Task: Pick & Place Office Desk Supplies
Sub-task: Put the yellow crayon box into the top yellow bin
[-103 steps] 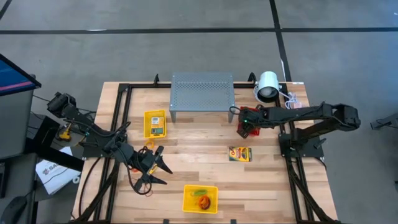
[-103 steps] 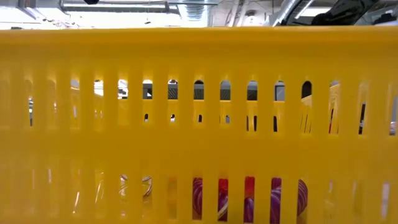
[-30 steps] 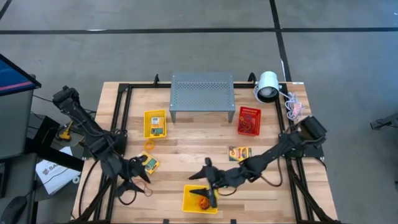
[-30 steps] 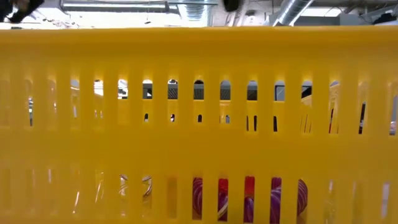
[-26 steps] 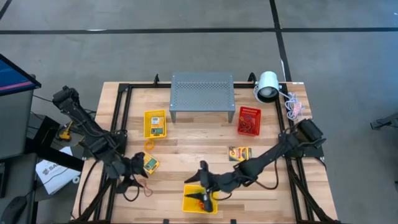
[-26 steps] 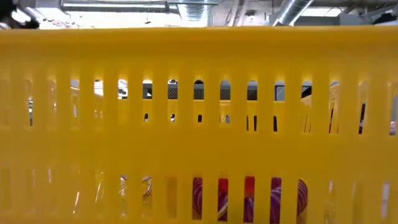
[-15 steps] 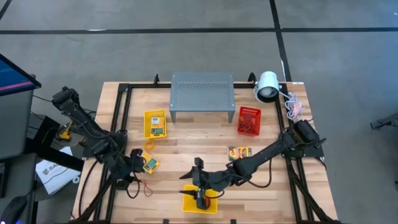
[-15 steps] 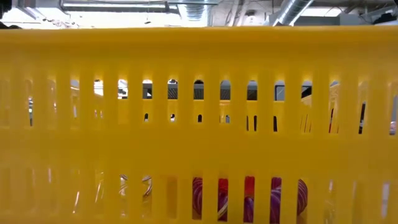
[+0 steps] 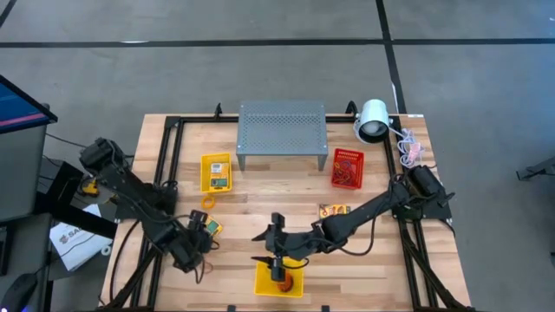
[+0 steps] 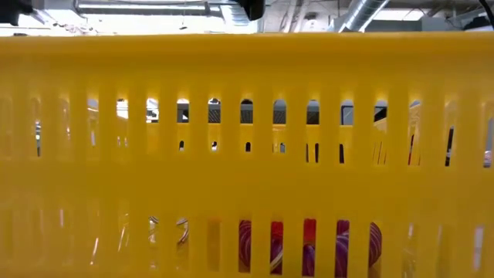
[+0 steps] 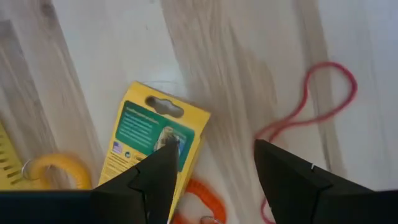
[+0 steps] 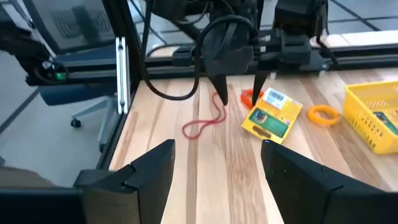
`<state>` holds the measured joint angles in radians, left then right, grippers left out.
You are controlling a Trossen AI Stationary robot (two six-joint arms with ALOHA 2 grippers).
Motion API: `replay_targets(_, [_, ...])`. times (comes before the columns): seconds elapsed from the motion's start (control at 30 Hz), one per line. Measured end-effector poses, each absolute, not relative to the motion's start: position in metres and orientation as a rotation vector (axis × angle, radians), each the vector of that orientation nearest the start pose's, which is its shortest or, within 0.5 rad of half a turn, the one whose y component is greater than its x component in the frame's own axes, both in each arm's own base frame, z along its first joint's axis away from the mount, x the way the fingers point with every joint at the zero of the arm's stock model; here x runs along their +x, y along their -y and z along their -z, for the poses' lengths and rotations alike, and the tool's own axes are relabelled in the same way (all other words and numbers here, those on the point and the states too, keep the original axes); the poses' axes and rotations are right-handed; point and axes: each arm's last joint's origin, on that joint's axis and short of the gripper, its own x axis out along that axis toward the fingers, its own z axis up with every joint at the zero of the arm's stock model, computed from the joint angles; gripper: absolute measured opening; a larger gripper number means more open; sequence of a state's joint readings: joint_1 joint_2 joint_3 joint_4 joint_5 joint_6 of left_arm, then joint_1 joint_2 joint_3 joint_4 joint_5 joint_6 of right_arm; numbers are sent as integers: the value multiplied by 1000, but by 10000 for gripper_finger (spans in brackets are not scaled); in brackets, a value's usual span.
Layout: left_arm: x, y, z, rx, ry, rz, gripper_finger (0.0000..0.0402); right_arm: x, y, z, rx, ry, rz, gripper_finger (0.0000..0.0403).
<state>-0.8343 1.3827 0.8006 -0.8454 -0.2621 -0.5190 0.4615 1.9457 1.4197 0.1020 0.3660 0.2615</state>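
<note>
Now that our right end effector [image 9: 276, 263] has pulled back over the yellow basket [image 9: 264, 286], fingers wide and empty, our left end effector [image 11: 211, 163], also open, has moved over the small yellow package with the green label on the worktop [image 9: 260, 195], likely next.

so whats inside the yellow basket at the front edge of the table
An orange-red clump of rubber bands lies in the yellow basket. The right hand hangs over it and covers part of the inside. The low view shows only coloured streaks through the slots.
</note>
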Motion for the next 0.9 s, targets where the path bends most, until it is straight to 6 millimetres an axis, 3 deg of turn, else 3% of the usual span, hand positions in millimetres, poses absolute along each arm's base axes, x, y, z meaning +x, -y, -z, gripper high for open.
replay_targets(0.37, [181,197,-191,191,-1317,87,205,399,-192,-229,52,-450,-42,234])
replay_targets(0.5, [176,205,-198,203,-1375,34,204,393,-194,-216,49,-451,-52,234])
replay_targets(0.9, [144,215,-201,183,-1435,-112,168,389,-195,-210,80,-395,-66,234])
